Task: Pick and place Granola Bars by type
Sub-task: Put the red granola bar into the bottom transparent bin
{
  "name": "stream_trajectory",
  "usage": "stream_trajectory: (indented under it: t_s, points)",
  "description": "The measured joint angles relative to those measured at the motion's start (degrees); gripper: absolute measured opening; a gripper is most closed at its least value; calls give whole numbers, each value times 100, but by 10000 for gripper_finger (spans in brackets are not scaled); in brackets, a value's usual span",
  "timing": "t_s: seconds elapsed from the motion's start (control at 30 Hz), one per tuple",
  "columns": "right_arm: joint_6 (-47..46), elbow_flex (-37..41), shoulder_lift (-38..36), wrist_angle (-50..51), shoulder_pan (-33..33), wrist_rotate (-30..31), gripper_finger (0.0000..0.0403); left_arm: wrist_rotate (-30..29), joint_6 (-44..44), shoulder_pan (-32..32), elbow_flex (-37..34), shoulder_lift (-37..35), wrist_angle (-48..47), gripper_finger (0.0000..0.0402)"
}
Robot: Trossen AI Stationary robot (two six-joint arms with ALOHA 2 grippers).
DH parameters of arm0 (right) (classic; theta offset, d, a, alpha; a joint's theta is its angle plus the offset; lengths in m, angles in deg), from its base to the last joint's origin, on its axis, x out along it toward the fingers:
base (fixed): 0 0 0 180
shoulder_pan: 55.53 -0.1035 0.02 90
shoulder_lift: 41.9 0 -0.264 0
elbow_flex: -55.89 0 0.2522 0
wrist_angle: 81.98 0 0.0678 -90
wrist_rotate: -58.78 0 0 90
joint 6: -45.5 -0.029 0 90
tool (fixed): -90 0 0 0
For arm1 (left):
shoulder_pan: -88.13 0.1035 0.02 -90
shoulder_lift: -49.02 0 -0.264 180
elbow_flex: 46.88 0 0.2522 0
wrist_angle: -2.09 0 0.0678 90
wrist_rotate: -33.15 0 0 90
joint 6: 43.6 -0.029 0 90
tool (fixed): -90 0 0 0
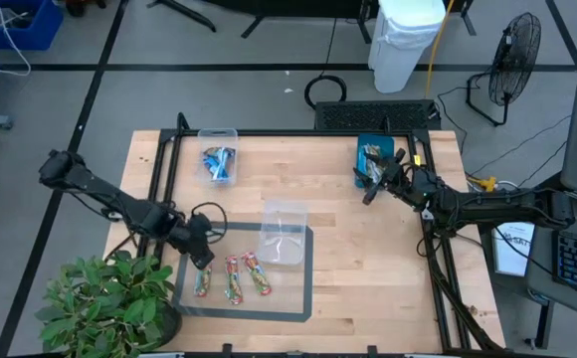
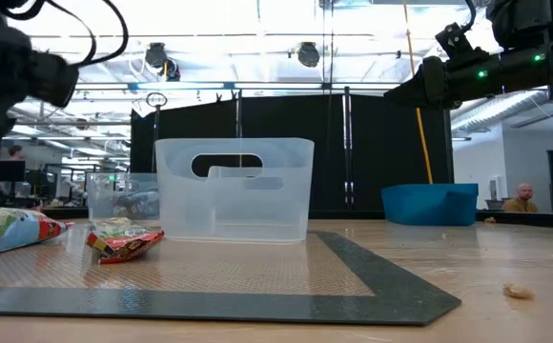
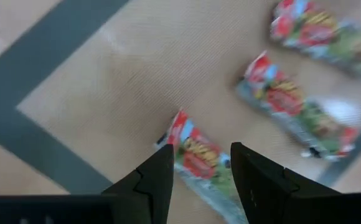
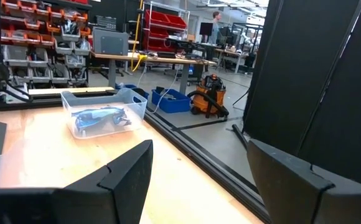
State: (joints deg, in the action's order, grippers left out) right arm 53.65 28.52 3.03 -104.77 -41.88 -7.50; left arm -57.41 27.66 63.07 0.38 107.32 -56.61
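Three red-and-green granola bars lie flat on the grey mat: (image 1: 202, 282), (image 1: 233, 279), (image 1: 259, 273). My left gripper (image 1: 205, 261) hovers open over the leftmost one. In the left wrist view its fingers (image 3: 201, 148) stand on either side of that bar (image 3: 199, 165) without touching it. Blue bars (image 1: 219, 164) sit in a clear tub at the far side. Tan-gold bars (image 1: 373, 154) lie in the teal tray (image 1: 362, 171). My right gripper (image 1: 371, 191) is open and holds nothing (image 4: 199, 146), raised just beside the tray's near end.
A clear tub (image 1: 284, 234) stands on the mat's far right part, close to the bars, with no bars in it. A potted plant (image 1: 109, 303) crowds the table's near left corner beside my left arm. A crumb (image 2: 517, 291) lies on the wood.
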Motion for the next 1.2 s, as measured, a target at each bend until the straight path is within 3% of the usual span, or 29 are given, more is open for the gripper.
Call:
stream_trajectory:
  t_s: [0.33, 1.2]
  points:
    - [-136, 0, 0, 13, 2, -300, 251, 48, 68, -102, -2, 825, -32, 161]
    - [-130, 0, 0, 17, 2, -293, 251, 430, 906, -101, -97, 1102, -139, 161]
